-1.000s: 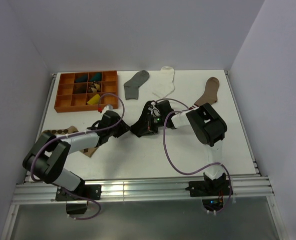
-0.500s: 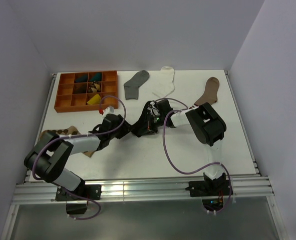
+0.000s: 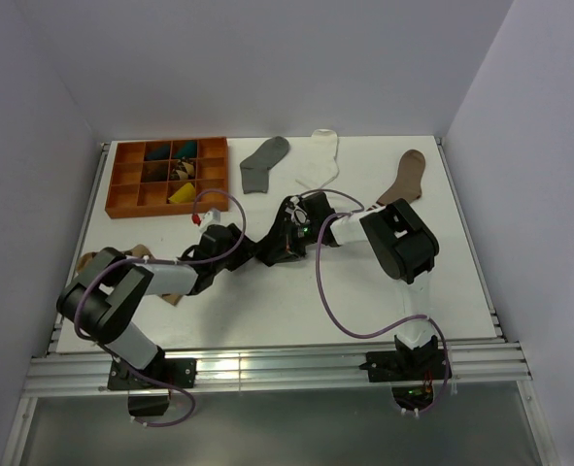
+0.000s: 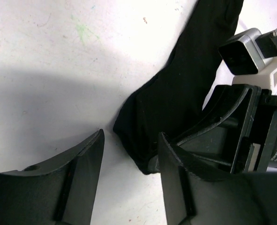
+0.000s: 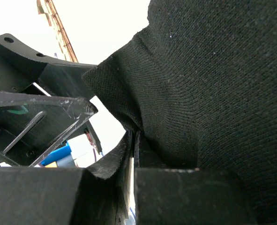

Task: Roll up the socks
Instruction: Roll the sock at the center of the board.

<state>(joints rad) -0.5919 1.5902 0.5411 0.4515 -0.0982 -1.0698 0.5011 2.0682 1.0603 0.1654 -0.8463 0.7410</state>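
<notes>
The black sock (image 3: 270,249) lies crumpled mid-table between my two grippers. In the left wrist view the black sock (image 4: 185,89) stretches up to the right, and its rounded end sits in the gap of my open left gripper (image 4: 131,157) without being pinched. My right gripper (image 5: 134,140) is shut on a fold of the black sock (image 5: 213,79), whose fabric fills that view. From above, the left gripper (image 3: 242,243) is just left of the sock and the right gripper (image 3: 288,233) just right of it. The grey sock (image 3: 264,162) and white sock (image 3: 320,165) lie flat at the back.
An orange compartment tray (image 3: 123,206) with small items stands at the back left. A brown sock (image 3: 403,178) lies at the back right. A tan patterned sock (image 3: 121,257) lies under the left arm. White walls close in three sides.
My left gripper's jaws have spread apart at the sock's end, and the left arm has shifted slightly. The right gripper has stayed shut on the sock.
</notes>
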